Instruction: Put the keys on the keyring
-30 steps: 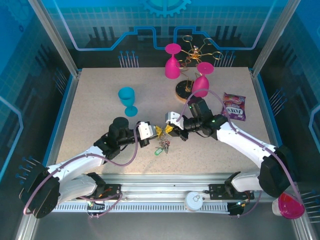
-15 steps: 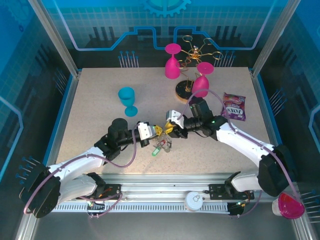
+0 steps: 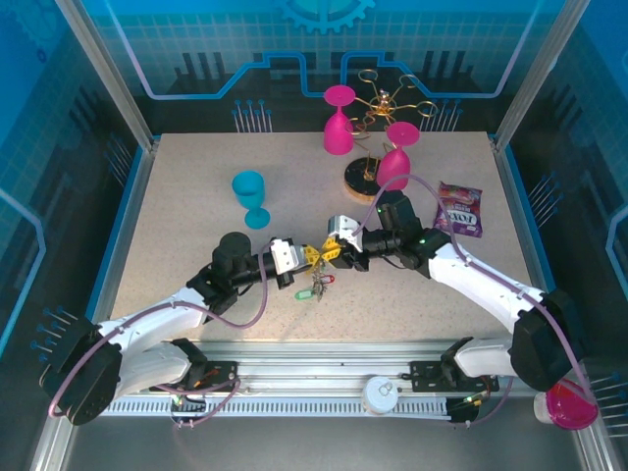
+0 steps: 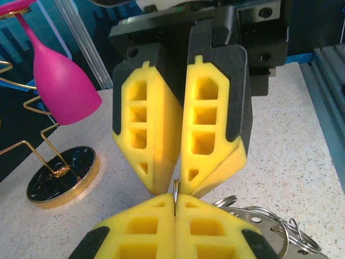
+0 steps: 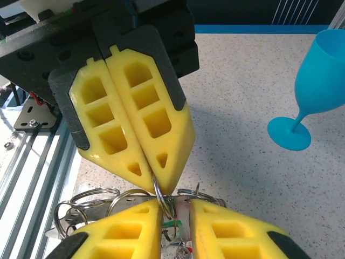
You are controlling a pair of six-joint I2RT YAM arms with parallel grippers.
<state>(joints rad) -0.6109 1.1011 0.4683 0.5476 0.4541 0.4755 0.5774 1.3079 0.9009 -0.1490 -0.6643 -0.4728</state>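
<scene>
From above the keys (image 3: 317,286) are seen bunched; up close the keyring (image 5: 157,194) is seen pinched by the left gripper (image 5: 157,182), the jaws of the right gripper (image 5: 175,208) a bit apart.

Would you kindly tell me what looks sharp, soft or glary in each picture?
Left wrist: the yellow fingers are crisp, the pink glass softer. Right wrist: the metal rings glint, the blue goblet slightly soft. Top external: evenly lit, the keys tiny.

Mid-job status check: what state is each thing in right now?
left gripper: shut on the thin dark metal keyring.
right gripper: nearly closed at that ring, grip unclear.
tagged metal keys: bunched below the grippers.
blue plastic goblet: upright.
two pink goblets: hanging inverted on the gold wire stand.
purple candy bag: lying flat.
</scene>
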